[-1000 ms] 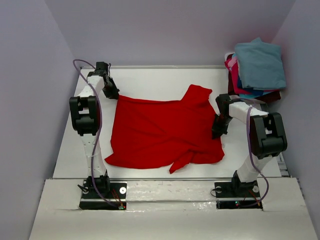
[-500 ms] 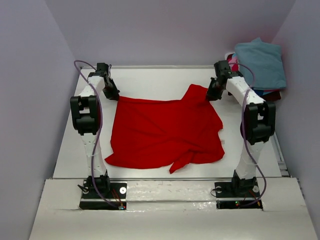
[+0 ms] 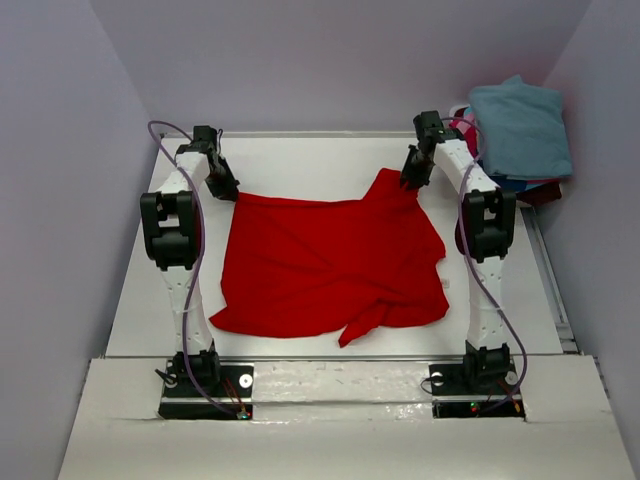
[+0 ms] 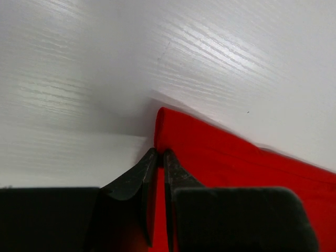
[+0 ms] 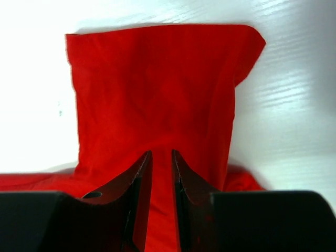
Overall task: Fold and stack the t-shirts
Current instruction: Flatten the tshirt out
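T-shirt [image 3: 330,265] corner sits in left claw [image 4: 159,152], sleeve under right claw [image 5: 161,153].

Even light overhead, soft shadows. Glare bleaches the table [image 5: 37,94] under my right wrist; my near fingers [image 5: 121,194] blur dark, red t-shirt [image 5: 157,89] reads sharp.

You were running this in a robot lab cell, no doubt: plain lavender walls [image 3: 60,150] boxed in a white table [image 3: 310,160], left arm [image 3: 172,230] and right arm [image 3: 487,225] bolted at 6 o'clock, shirts [image 3: 520,125] heaped at 2 o'clock.
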